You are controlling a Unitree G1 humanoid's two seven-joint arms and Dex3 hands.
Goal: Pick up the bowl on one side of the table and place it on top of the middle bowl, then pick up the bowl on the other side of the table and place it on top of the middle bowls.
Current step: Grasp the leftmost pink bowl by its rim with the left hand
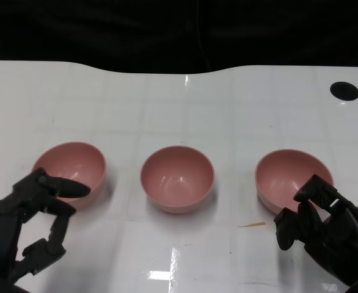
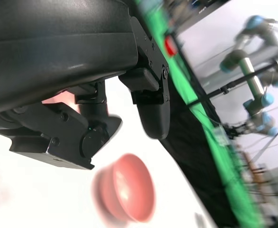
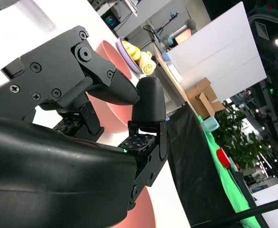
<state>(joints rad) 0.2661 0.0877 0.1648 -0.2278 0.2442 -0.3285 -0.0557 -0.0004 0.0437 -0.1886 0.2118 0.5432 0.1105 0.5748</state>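
Three pink bowls in a row on white table (image 1: 185, 104): left bowl (image 1: 71, 168), middle bowl (image 1: 177, 179), right bowl (image 1: 291, 177), all upright, well apart, none stacked yet. Task not started, judging by layout.

Left hand (image 1: 35, 223) just beside near rim of left bowl, fingers spread, nothing held; one fingertip (image 1: 75, 189) overlaps rim in head view, contact unclear. Right hand (image 1: 319, 229) at near edge of right bowl, fingers nearly closed, holding nothing; not touching rim. Right wrist view: fingers (image 3: 148, 102) in the air, clear of pink bowl wall, still no clear grip.

Risks, as judgement: smooth rounded bowl walls, glossy table, so a shallow rim pinch likely to slip or tip the bowl. Pushing instead of gripping could slide a bowl toward the middle one. Both hands poised at once: possible clash over the middle bowl if moved together. Off-centre release could leave stack tilted. Small tan sliver (image 1: 252, 225) near right hand, probably harmless.
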